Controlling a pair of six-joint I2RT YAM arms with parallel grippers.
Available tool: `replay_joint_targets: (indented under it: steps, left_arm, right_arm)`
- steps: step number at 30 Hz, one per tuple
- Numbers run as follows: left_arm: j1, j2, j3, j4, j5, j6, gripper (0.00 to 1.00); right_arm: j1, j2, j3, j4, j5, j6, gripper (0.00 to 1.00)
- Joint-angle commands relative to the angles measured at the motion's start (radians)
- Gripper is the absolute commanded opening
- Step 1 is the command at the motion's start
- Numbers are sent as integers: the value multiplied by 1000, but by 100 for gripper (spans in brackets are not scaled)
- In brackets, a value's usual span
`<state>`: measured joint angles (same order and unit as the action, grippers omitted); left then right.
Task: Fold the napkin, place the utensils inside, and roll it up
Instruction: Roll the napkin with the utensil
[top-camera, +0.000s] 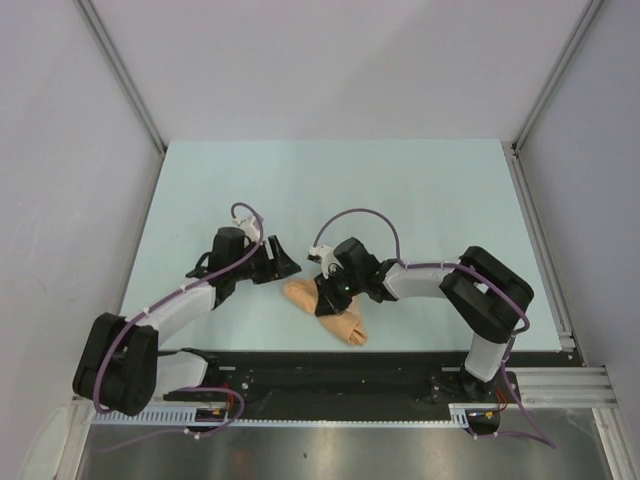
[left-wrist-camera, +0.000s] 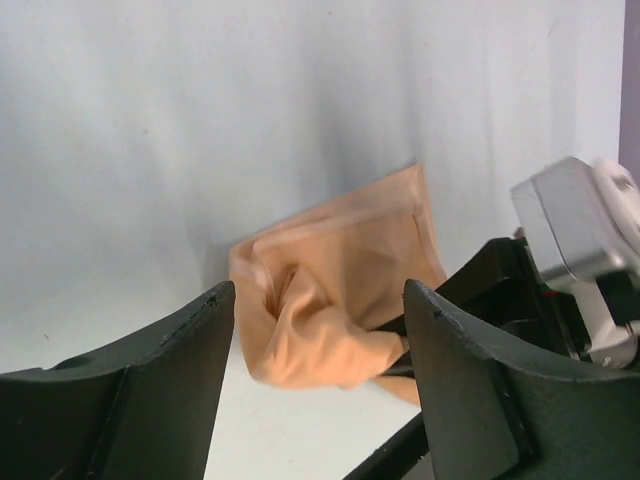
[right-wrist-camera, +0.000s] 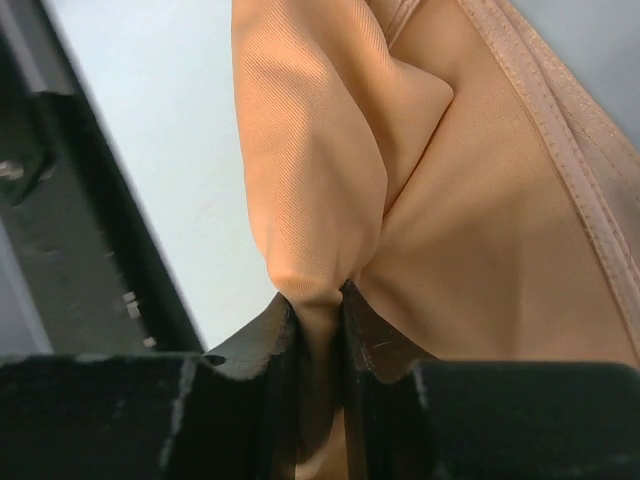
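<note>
Near the front edge of the desk (top-camera: 400, 190), about mid-width, lies the napkin (top-camera: 345, 327), a crumpled, loosely folded peach-orange bundle. Its long axis runs diagonally, from its far-left end down to its near-right end, which points at the desk's front edge. The right fingers (right-wrist-camera: 255, 345) are closed tight on a raised fold at the middle of the napkin's near-left side, with cloth pinched between them. The left fingers (left-wrist-camera: 190, 340) stand wide apart just left of the napkin, holding nothing and clear of the cloth.
</note>
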<state>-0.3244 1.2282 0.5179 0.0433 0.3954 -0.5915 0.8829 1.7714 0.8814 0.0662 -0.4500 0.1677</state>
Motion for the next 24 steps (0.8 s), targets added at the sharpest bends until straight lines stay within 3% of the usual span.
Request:
replay_joint_targets:
  steps: [1, 9, 19, 22, 23, 24]
  left_arm:
    - [5, -44, -70, 30, 5, 12, 73]
    - [2, -27, -156, 95, 59, -25, 72]
    - [-42, 17, -220, 213, 100, -94, 66]
    - [-71, 43, -228, 266, 117, -123, 43]
    - [-74, 57, -228, 283, 126, -128, 29]
    - [-76, 60, -225, 283, 126, -129, 21]
  right_arm:
    - [-13, 77, -55, 85, -314, 154, 13]
    - [-85, 163, -62, 190, -420, 240, 11]
    - [-104, 186, -47, 169, -417, 224, 13]
    - [-111, 169, -38, 143, -406, 208, 24]
    - [-114, 162, -26, 129, -404, 204, 35]
    - [-119, 146, -18, 95, -403, 199, 40]
